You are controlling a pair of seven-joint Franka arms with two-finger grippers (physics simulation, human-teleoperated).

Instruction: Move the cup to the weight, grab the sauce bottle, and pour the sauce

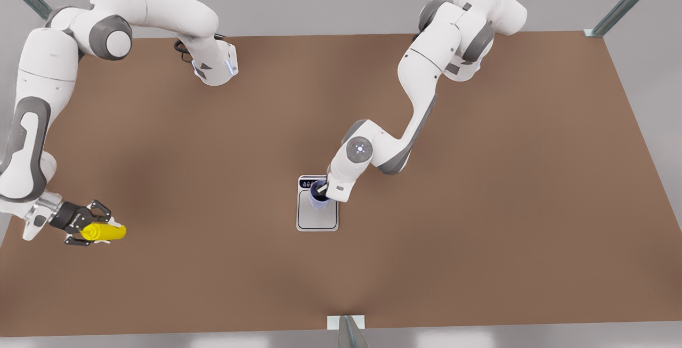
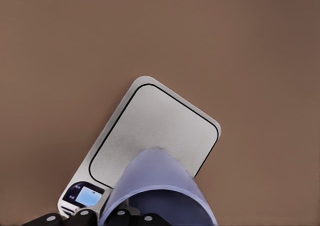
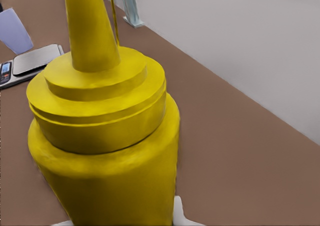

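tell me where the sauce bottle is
The sauce bottle is at the front view's far left, held in the right gripper, far from the scale.

- Brown table [image 1: 479, 204], grey floor around it.
- Near the middle: the weight [image 1: 317, 219], flat, display strip toward the far edge.
- On its display end: the cup [image 1: 318, 196], lavender-blue, with the left gripper [image 1: 323, 190] at its rim; fingers hidden under the white wrist.
- At the front view's left edge: the right gripper [image 1: 90, 224], black, clamped around the sauce bottle [image 1: 106, 232].
- Bottle held upright, tip pointing up, well apart from the weight.
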